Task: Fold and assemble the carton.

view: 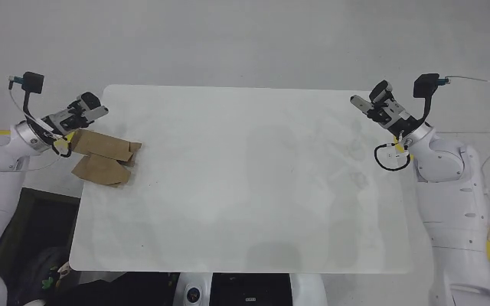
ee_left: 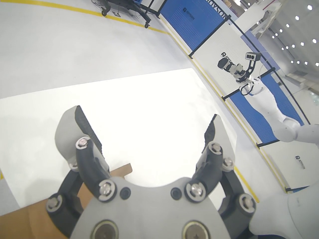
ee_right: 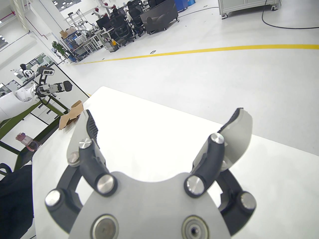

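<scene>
A flat brown cardboard carton (view: 103,155) lies unfolded at the left edge of the white table (view: 245,183), partly hanging over that edge. My left gripper (view: 93,105) hovers high above and behind the carton's far end, open with nothing between its fingers. In the left wrist view the open gripper (ee_left: 147,120) stands over bare table, and the carton (ee_left: 30,212) shows under its base. My right gripper (view: 363,102) is open above the table's far right corner. From the right wrist view the open gripper (ee_right: 163,116) faces across the table, with the carton (ee_right: 71,116) far off.
The table's whole middle and right side is bare white surface. A dark bin (view: 34,245) with odds and ends sits on the floor below the table's left front corner. Blue fence panels (ee_left: 199,18) stand in the room behind.
</scene>
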`<move>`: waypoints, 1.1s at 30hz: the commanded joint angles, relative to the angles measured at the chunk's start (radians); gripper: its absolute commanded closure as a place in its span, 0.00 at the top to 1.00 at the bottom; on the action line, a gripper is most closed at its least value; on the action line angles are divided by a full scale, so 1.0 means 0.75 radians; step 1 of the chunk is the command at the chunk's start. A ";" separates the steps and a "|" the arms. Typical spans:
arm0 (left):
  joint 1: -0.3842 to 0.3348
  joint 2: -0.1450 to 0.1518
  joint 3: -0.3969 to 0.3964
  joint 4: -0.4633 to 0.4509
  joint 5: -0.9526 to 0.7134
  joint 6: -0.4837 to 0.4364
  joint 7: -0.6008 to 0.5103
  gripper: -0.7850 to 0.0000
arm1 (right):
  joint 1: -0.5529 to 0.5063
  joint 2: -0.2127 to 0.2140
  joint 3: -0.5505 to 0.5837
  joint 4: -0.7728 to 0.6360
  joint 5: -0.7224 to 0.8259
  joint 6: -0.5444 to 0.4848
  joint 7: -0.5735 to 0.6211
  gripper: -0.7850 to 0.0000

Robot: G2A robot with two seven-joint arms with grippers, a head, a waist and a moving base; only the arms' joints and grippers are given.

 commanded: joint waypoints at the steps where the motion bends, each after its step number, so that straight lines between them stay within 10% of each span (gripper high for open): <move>1: -0.022 0.004 -0.008 0.051 -0.024 0.020 -0.050 1.00 | 0.000 0.000 0.000 0.000 0.000 0.000 0.000 1.00; 33: -0.276 -0.017 0.089 0.604 0.591 0.170 0.122 1.00 | 0.000 0.000 0.000 0.000 0.000 0.000 0.000 1.00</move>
